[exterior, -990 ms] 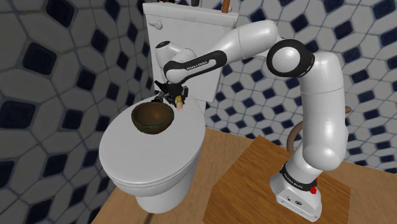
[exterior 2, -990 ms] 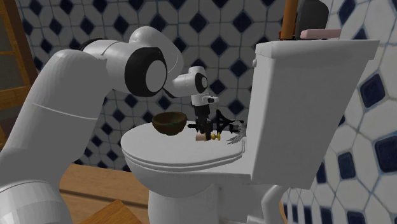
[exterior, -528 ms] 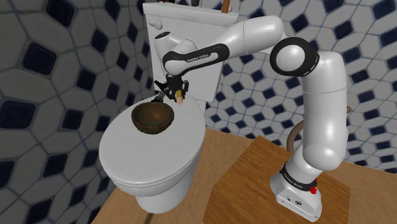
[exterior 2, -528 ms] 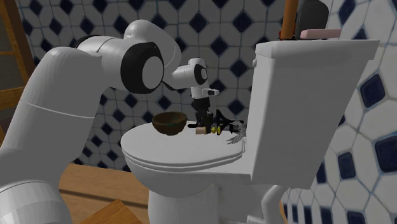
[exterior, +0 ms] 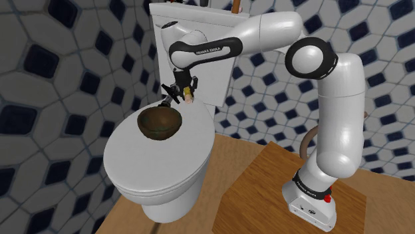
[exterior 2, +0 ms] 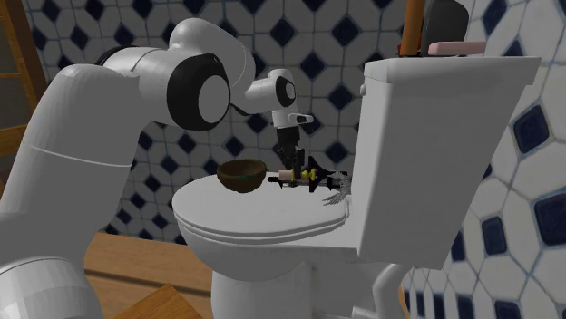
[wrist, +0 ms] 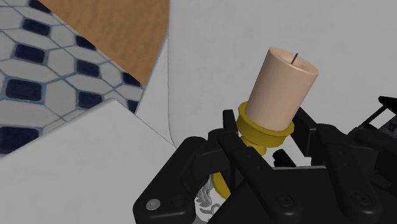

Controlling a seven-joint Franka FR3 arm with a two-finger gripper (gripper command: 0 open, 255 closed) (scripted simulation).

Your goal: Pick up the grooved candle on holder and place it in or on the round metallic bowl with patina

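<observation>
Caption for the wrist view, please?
Black gripper clasping a peach candle by its yellow holder, white toilet behind.

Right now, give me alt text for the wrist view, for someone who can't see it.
The black two-finger hand clasps a pale peach cylindrical candle on a yellow ringed holder. Behind it are white toilet surfaces, blue-and-white tiles and a brown wood-grain surface.

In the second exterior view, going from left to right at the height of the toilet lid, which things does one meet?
brown bowl → candle on holder, clasped in the gripper → white toilet tank
</observation>
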